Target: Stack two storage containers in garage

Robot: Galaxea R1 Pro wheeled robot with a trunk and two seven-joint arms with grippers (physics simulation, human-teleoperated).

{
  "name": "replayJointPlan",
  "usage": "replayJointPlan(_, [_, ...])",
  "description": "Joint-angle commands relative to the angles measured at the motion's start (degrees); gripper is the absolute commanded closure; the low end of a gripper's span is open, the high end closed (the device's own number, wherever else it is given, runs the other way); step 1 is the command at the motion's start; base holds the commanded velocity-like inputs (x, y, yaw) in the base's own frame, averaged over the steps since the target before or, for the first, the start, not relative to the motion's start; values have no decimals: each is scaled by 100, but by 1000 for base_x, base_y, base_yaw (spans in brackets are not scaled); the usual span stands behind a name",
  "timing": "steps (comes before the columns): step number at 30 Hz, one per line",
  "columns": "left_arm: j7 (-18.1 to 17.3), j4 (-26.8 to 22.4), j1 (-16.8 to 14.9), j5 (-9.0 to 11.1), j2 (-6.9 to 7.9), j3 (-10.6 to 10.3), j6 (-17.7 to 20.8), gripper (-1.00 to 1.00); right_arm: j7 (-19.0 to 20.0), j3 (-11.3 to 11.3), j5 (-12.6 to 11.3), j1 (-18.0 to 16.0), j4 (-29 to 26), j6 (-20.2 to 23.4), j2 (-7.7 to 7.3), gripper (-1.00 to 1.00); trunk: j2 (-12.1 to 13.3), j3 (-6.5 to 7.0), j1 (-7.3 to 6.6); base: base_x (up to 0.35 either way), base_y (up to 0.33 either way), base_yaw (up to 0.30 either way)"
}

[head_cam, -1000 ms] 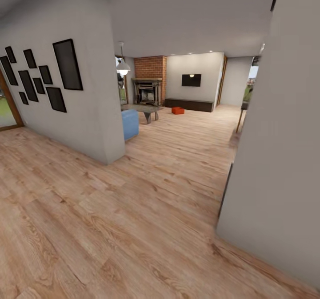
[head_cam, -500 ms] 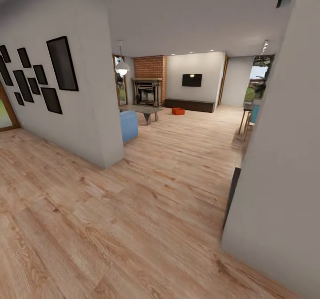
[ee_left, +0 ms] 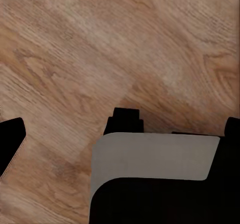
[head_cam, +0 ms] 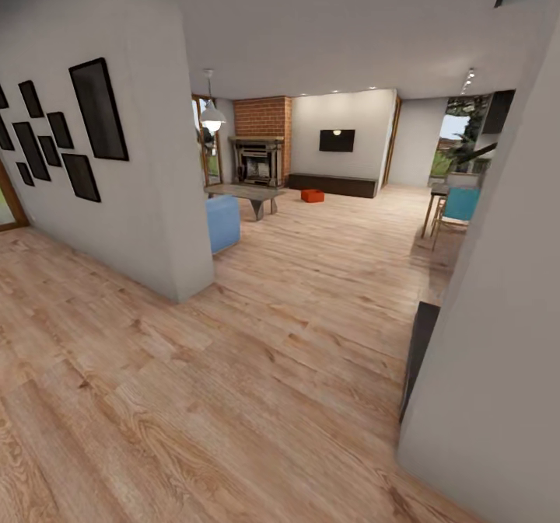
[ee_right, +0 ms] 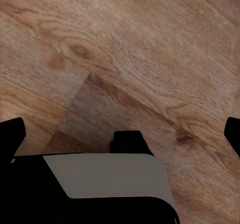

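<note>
The robot faces down the wood-plank floor (head_cam: 257, 367) into the living room, where an orange-red storage container (head_cam: 313, 195) sits on the planks just before the long dark cabinet (head_cam: 332, 184), while both wrist cameras look down at bare planks, each gripper's fingertips apparently spread wide and empty, presumably for travel.

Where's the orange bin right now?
In the head view the bin sits far ahead on the wood floor, just in front of the long dark cabinet and right of the brick fireplace.
</note>
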Motion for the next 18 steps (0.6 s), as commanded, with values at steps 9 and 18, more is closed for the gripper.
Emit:
replayJointPlan(9, [10, -2, -5, 37, 4, -6, 18, -100, -4, 47, -63, -7, 17, -27, 5, -100, -3, -6, 3, 322, 0, 0])
replayJointPlan(18, [10, -2, -3, 37, 4, -4, 17, -100, -4, 46, -62, -7, 17, -32, 5, -100, -3, -6, 3, 322, 0, 0])
